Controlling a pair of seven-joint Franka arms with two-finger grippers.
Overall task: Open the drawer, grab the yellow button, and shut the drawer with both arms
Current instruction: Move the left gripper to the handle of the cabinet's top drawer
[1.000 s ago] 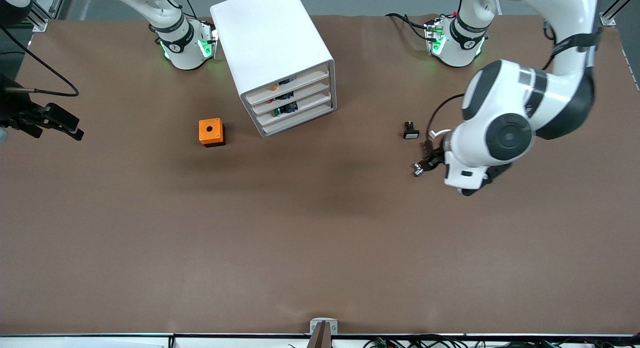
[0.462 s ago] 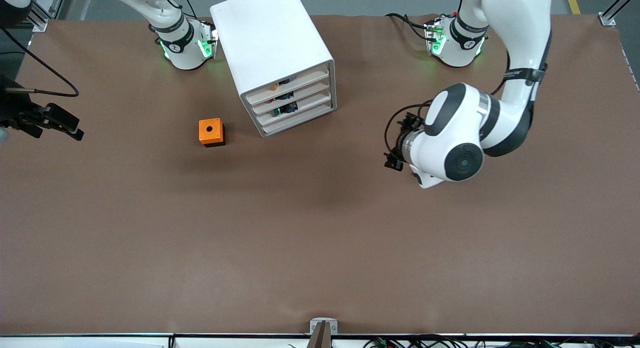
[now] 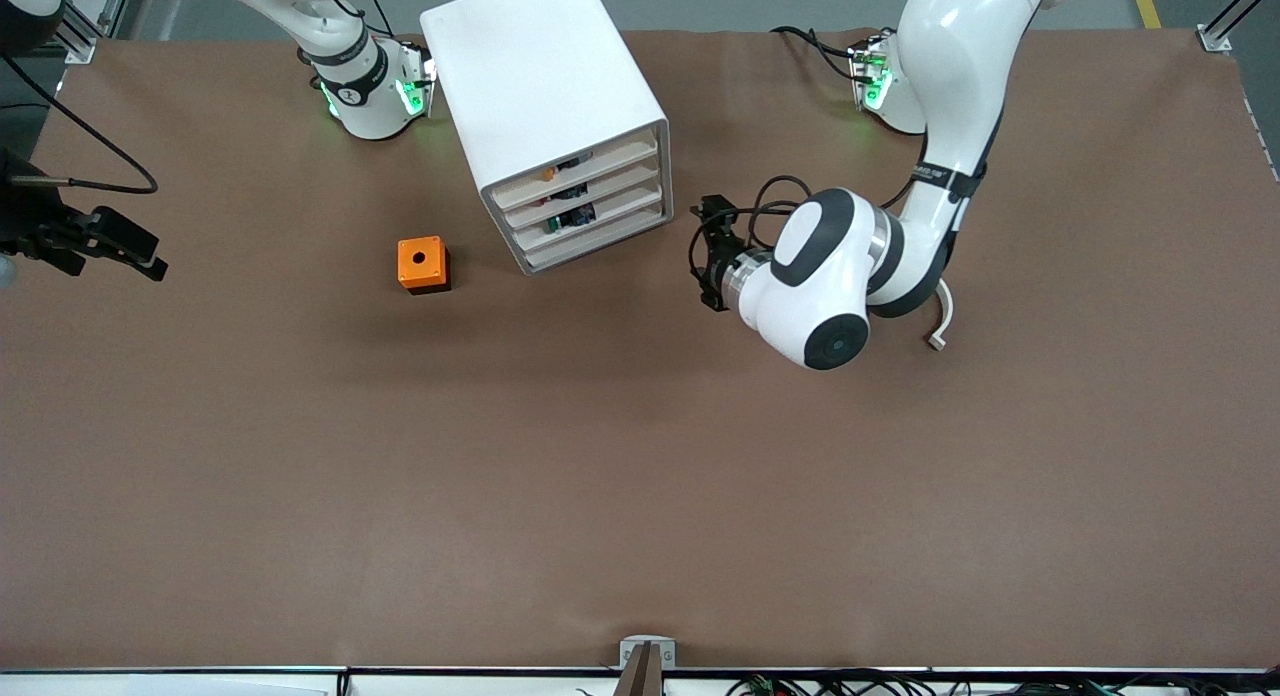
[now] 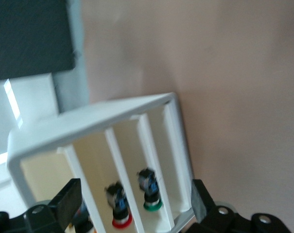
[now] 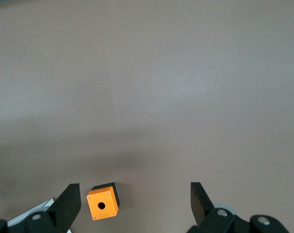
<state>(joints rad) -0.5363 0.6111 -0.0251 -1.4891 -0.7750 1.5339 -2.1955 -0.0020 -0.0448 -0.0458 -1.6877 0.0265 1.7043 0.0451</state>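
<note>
- The cabinet (image 3: 545,96) stands by my right arm's base; its drawer (image 3: 580,169) is shut, long axis across the front.
- My left gripper (image 3: 712,254) hovers beside it, fingers (image 4: 69,199) spread, empty.
- My right gripper (image 5: 132,206) waits, spread, above the orange cube (image 5: 103,202).
- The button (image 3: 547,174) lies inside the drawer; heading unclear.

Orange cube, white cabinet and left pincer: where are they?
orange cube (image 3: 421,262), front view, on its top face beside the hole.
white cabinet (image 3: 535,76), front view, on its flat top.
left pincer (image 3: 712,252), front view, between its black fingertips.
</note>
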